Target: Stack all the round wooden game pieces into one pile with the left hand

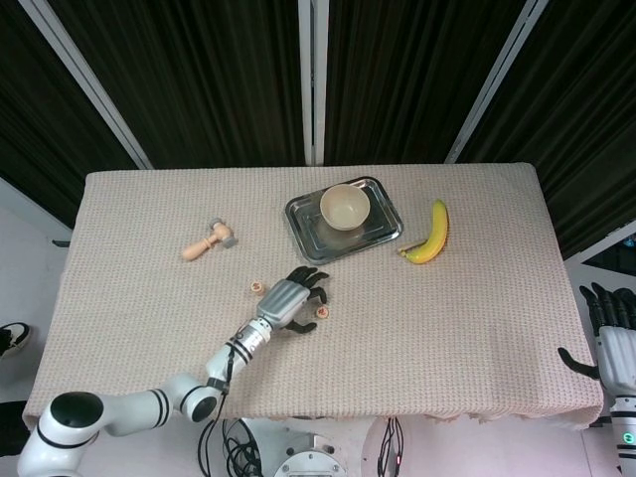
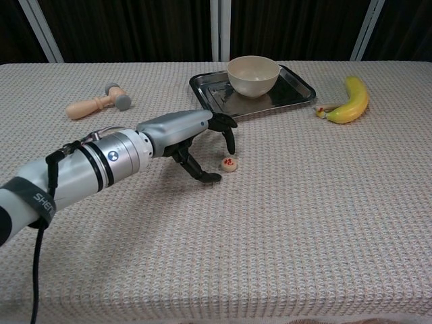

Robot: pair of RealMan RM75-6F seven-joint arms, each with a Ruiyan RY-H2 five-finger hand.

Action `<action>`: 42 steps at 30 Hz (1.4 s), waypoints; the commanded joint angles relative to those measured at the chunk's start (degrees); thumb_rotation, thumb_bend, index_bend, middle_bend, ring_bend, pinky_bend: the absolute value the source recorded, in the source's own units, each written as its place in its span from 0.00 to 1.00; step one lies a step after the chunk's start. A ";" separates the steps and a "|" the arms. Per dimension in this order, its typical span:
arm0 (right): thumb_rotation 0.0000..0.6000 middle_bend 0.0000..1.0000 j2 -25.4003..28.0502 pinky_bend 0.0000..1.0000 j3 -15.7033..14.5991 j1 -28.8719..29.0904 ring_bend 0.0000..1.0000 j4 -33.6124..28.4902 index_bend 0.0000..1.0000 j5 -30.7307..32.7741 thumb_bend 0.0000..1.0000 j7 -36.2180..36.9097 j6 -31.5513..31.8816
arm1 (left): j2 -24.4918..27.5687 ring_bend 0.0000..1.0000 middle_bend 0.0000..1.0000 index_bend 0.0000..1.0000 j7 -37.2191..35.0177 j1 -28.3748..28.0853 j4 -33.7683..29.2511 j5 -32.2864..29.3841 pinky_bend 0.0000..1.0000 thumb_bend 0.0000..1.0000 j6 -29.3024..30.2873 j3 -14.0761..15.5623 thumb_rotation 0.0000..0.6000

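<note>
Dark curtains with pale vertical rails hang behind a table (image 1: 477, 328) covered in a beige woven cloth. The left hand (image 2: 192, 138) reaches out low over the middle of the cloth, its dark fingers (image 2: 228, 135) spread and curved downward with nothing between them, and the thumb pointing toward a round wooden game piece (image 2: 229, 164) with a red mark on top. That piece lies flat on the cloth just beside the fingertips; the chest view shows a small gap between it and the thumb. A second round piece (image 1: 256, 287) lies on the cloth on the other side of the hand, near the wrist, seen only in the head view. Further back, a metal tray (image 1: 303, 231) holds a cream bowl (image 1: 345, 207) standing upright. A banana (image 1: 430, 235) lies to the right of the tray, and a small wooden mallet (image 1: 208, 240) with a grey head lies to its left. The right hand (image 1: 614, 338) shows at the far right edge, off the table's corner, its dark fingers pointing up and somewhat apart, holding nothing.
</note>
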 commanded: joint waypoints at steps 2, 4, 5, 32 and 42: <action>1.00 0.00 -0.06 0.00 -0.07 0.03 0.00 0.23 0.00 0.05 0.14 0.14 -0.22 | -0.44 0.00 0.09 0.41 -0.79 -0.33 0.67 0.18 0.00 0.25 -0.36 0.03 1.00; 1.00 0.00 -0.05 0.00 -0.07 0.03 0.00 0.29 0.00 0.05 0.14 0.20 -0.25 | -0.69 0.00 0.09 0.42 -1.08 -0.47 0.99 0.29 0.00 0.26 -0.38 0.00 1.00; 1.00 0.00 -0.04 0.00 -0.07 0.03 0.00 0.32 0.00 0.06 0.14 0.23 -0.27 | -0.80 0.00 0.09 0.42 -1.18 -0.55 1.17 0.36 0.00 0.26 -0.41 0.00 1.00; 1.00 0.00 -0.22 0.00 0.03 0.08 0.00 0.86 0.00 0.50 0.14 0.51 -0.75 | -0.75 0.00 0.11 0.49 -2.29 -0.73 2.28 1.42 0.00 0.28 0.55 0.37 1.00; 1.00 0.00 0.09 0.00 0.03 0.17 0.00 -0.24 0.00 -0.09 0.14 -0.16 -0.31 | 4.47 0.00 0.11 0.49 1.70 0.53 -3.28 -0.36 0.00 0.28 2.06 -0.79 1.00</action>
